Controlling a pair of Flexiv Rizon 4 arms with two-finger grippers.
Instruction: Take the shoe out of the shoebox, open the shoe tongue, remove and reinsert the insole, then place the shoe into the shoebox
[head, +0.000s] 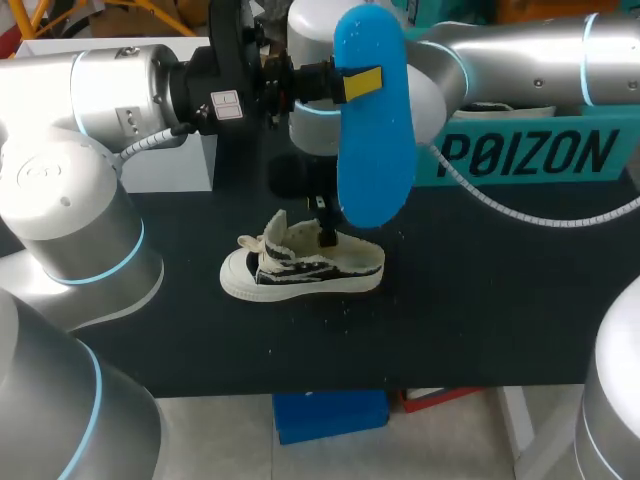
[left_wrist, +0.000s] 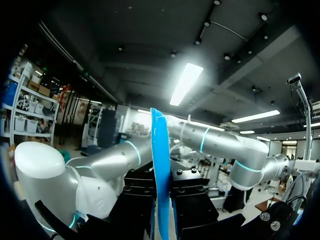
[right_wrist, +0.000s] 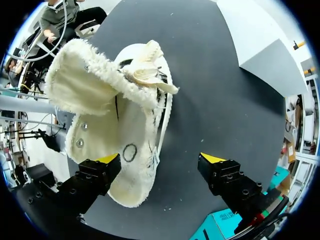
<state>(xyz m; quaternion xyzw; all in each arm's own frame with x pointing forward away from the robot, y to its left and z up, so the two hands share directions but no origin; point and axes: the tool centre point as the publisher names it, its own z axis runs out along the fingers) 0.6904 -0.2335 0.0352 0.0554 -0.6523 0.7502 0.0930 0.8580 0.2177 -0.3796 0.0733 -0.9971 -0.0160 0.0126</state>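
item: blue insole (head: 375, 150), out of the shoe, upright in the air above it, my left gripper (head: 360, 83) clamped on it. item: shoe (head: 300, 268), on its sole on the table (head: 480, 300), tongue folded open. my right gripper (right_wrist: 160, 160), fingers apart, over the heel. step, as i judge it: removal done, reinsertion next. that calls for tipping the insole into the opening with the shoe steadied.

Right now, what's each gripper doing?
Left gripper: shut on the blue insole, held up in the air.
Right gripper: open, at the heel end of the shoe.
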